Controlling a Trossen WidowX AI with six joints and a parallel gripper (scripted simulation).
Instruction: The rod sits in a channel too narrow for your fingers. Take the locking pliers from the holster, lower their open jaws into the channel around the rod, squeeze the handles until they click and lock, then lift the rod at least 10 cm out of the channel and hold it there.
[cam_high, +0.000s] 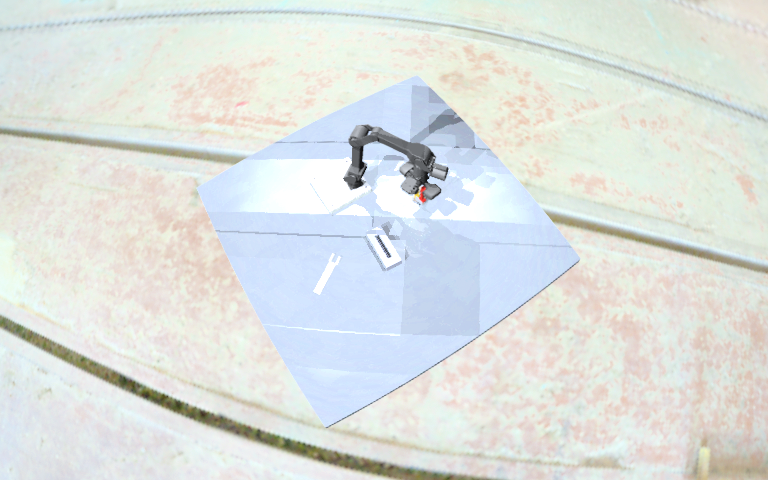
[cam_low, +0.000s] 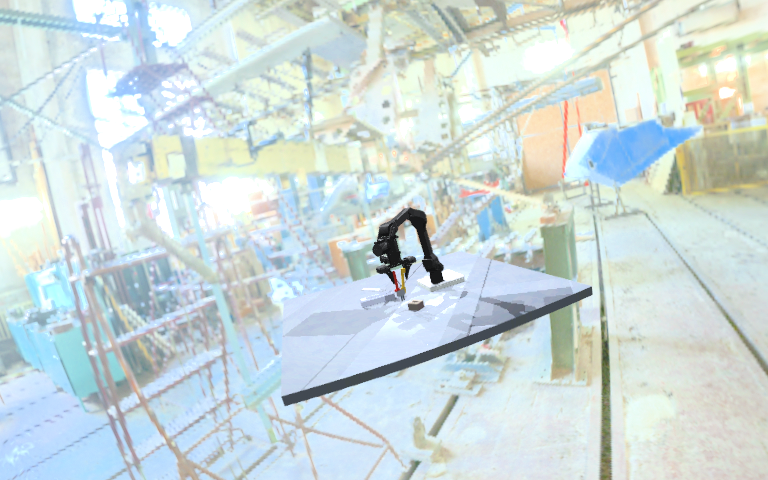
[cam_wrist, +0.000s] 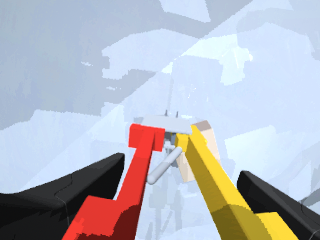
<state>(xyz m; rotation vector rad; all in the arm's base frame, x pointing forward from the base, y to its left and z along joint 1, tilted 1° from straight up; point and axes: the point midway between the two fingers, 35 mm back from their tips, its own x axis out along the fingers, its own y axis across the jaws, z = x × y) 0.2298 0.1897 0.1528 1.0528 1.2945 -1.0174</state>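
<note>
The locking pliers, with one red handle (cam_low: 396, 281) (cam_wrist: 141, 175) and one yellow handle (cam_low: 403, 280) (cam_wrist: 207, 175), hang upright from my gripper (cam_high: 420, 189) (cam_low: 398, 273) (cam_wrist: 182, 170). It is shut on the handles, which stand apart. The grey jaws (cam_low: 401, 294) point down, clear of the holster; two small dark tips show slightly apart in the wrist view. The beige holster (cam_low: 416, 304) (cam_wrist: 212, 145) stands on the table beside the jaws. The white block (cam_high: 391, 262) (cam_low: 374, 301) has a dark narrow channel. The rod cannot be made out clearly in it.
A white fork-ended tool shape (cam_high: 324, 277) lies beyond the channel block. The arm's base stands on a white plate (cam_high: 334, 200) (cam_low: 454, 279). Patchy shadows cross the table (cam_high: 441, 294) (cam_low: 339, 345).
</note>
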